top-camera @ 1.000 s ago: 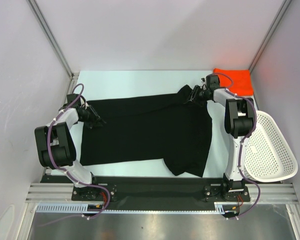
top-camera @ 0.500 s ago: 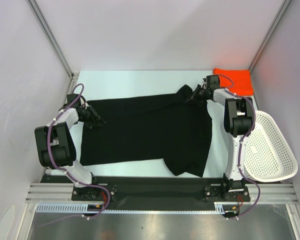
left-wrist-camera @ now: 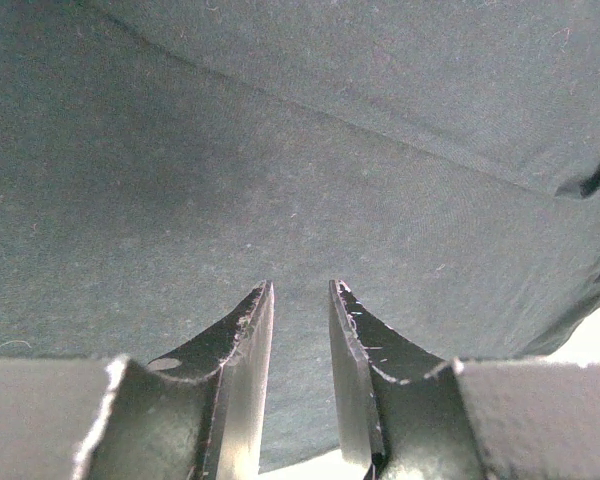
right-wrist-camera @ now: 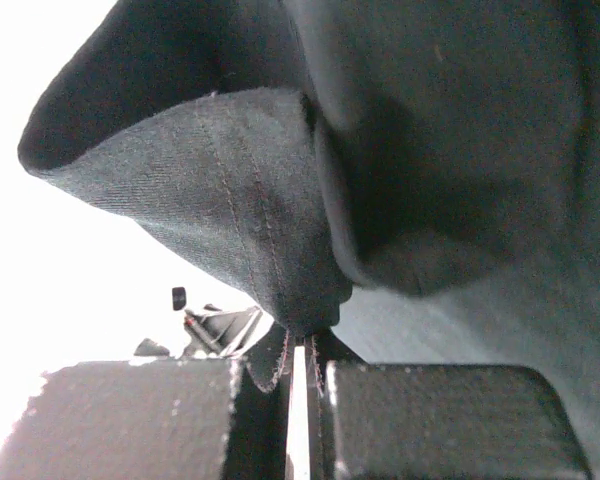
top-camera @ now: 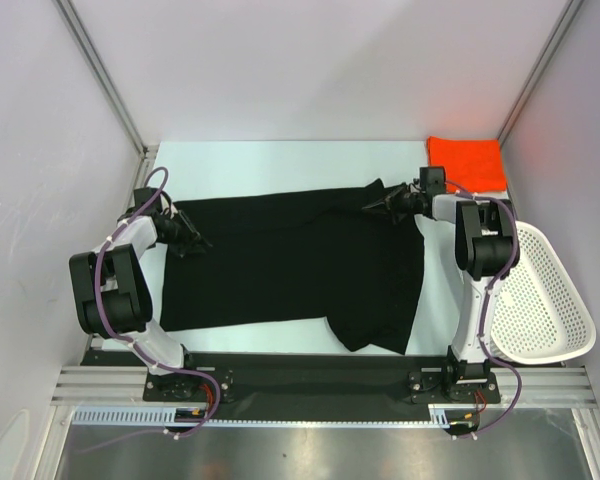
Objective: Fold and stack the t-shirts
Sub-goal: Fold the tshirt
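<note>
Two shirts: right claw (right-wrist-camera: 299, 348) pinches black shirt (top-camera: 290, 260); left claw (left-wrist-camera: 300, 292) slightly parted; orange shirt (top-camera: 467, 163), basket (top-camera: 572, 300) nearby.

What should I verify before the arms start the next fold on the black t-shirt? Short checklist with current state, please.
1. Right gripper shut on the large black cloth t-shirt: ok. A stitched edge is pinched between its jaws.
2. Left gripper holding the shirt's left edge: cannot tell. Its jaws stand slightly apart and the cloth shows beyond them.
3. Black shirt spread out: ok, except for the far right corner bunched at the right gripper.
4. Bright orange-red cloth shirt out of the way: ok. It lies in the far right corner, apart from the black one.
5. White mesh plastic basket apart from the cloth: ok. It sits beyond the right arm.
</note>
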You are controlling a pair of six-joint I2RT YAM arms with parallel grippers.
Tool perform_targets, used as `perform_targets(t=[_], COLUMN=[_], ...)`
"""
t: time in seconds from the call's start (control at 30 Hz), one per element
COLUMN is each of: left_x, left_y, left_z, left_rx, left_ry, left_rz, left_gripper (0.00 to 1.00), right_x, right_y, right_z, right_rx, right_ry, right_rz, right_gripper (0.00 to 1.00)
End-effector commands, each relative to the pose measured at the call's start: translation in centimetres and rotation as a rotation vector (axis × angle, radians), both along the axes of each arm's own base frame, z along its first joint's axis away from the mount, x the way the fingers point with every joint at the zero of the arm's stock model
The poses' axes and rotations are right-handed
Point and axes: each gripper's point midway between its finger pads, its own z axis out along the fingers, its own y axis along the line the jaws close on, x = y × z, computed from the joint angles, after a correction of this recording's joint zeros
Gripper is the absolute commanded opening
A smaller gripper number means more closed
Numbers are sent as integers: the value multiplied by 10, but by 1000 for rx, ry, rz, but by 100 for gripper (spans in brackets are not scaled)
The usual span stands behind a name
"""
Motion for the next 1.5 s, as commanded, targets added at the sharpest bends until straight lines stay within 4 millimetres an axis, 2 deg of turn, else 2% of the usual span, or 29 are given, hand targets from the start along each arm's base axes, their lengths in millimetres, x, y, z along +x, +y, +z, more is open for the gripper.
perform_targets(t=[0.0, 0.03, 0.37, 0.53, 0.73, 0.83, 0.97, 1.13, 1.27, 1.3, 1.37, 1.4, 1.43, 1.47], left_x=[7, 7, 8, 5, 3, 4, 4, 6, 8, 8, 9, 10, 10, 11], left_y=[2, 3, 3, 1, 3, 5, 7, 10, 12, 13, 12, 12, 12, 12], left_z=[10, 9, 7, 3, 3, 5, 9, 16, 22, 22, 22, 23, 23, 24], left_rx=[13, 13, 7, 5, 15, 28, 50, 71, 86, 87, 84, 83, 80, 79], left_ry=[-40, -39, -31, -24, -23, -32, -46, -64, -80, -79, -81, -85, -84, -86], left_rz=[-21, -20, -19, -24, -26, -29, -34, -40, -44, -42, -43, -42, -44, -44], left_gripper=[34, 34, 34, 34, 34, 34, 36, 36, 36, 36, 36, 36, 36, 36], right_x=[-1, 0, -23, -39, -62, -79, -89, -88, -75, -68, -45, -38, -29, -12], right_y=[3, 2, -2, 0, 3, 2, 5, 17, 20, 21, 25, 27, 28, 33], right_z=[51, 59, 75, 67, 67, 58, 47, 49, 54, 50, 63, 54, 55, 72], right_rx=[102, 114, 173, 159, 130, 112, 119, 155, 180, 180, 187, 187, 194, 218], right_ry=[-63, -85, -50, -23, 0, 38, 76, 88, 69, 67, 20, 38, 28, -12], right_rz=[-3, -8, -25, -10, 19, 24, 17, -5, -30, -31, -26, -25, -26, -25], right_gripper=[0, 0, 0, 0, 0, 0, 1, 3, 7, 7, 8, 9, 10, 12])
